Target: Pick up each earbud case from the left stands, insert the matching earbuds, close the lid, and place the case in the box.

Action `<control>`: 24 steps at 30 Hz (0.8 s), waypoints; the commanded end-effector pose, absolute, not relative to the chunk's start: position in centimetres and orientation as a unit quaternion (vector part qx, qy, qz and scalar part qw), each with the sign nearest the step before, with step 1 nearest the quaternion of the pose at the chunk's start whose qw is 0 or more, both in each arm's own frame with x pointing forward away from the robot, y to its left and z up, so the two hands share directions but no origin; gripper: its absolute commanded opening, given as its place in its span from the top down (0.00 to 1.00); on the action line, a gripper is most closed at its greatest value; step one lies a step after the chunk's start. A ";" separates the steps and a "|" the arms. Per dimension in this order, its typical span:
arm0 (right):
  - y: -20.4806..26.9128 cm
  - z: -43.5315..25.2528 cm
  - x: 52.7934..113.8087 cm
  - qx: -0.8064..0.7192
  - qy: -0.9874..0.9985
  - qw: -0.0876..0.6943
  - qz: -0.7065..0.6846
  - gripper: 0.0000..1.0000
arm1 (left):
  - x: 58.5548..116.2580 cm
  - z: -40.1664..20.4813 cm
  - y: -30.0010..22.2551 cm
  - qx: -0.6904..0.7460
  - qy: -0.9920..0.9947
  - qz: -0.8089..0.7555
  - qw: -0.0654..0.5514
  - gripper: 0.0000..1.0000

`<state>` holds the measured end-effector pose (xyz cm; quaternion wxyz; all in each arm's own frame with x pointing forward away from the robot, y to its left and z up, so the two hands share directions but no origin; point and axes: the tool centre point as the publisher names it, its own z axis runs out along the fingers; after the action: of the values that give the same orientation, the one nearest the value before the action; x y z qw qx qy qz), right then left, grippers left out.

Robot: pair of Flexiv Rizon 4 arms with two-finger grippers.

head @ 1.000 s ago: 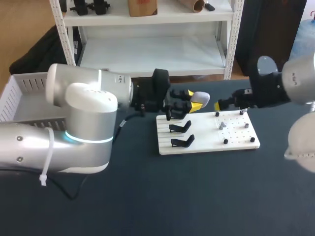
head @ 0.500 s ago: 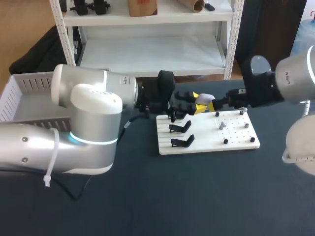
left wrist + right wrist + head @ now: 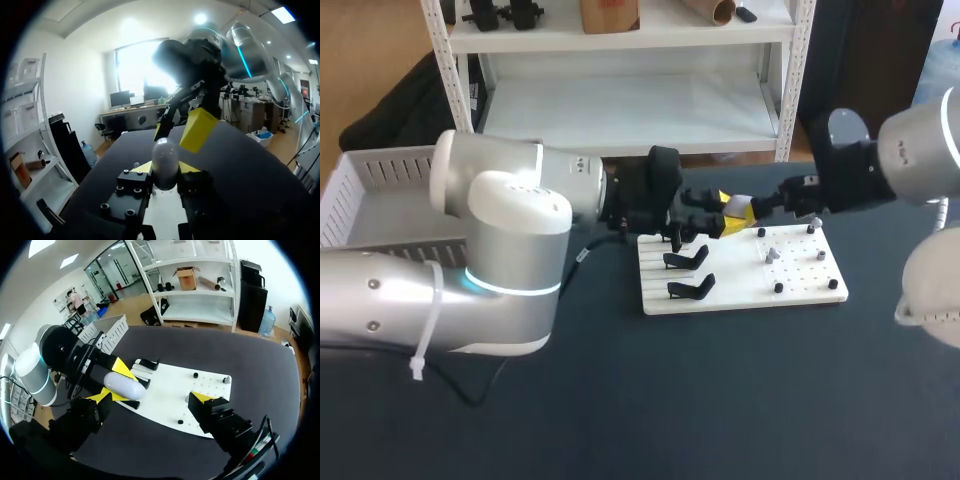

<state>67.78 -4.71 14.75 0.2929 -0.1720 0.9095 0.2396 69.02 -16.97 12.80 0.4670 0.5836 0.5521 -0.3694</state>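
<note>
A pale oval earbud case [image 3: 736,203] is held above the back edge of the white board [image 3: 740,285], with my left gripper [image 3: 717,214] shut on it. In the left wrist view the case [image 3: 165,161] stands upright between that gripper's yellow tips [image 3: 165,168]. My right gripper [image 3: 753,211] faces it from the other side, wide open; its fingers [image 3: 199,130] straddle the far end of the case without touching. From the right wrist view the case [image 3: 123,385] lies between my right gripper's [image 3: 150,397] spread fingers, closer to one of them. Two empty black stands [image 3: 686,260] sit on the board's left half.
A small pale earbud [image 3: 772,255] and several black pegs [image 3: 779,288] occupy the board's right half. A white slatted box [image 3: 370,185] stands at the table's far left, partly behind my left arm. Dark table surface stretches in front of the board.
My left gripper has carried the case a little to the right. My right gripper has moved left until its open fingers reach around the case.
</note>
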 end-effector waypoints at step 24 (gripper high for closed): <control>-11.4 16.6 68.7 -0.181 0.921 0.332 0.094 0.00 | 67.4 14.6 -14.1 0.530 0.528 -0.446 0.491 1.00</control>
<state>69.54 -10.49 15.69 0.3159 -0.1974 0.9121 0.1710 67.86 -15.01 14.38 0.4818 0.5345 0.5349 -0.4428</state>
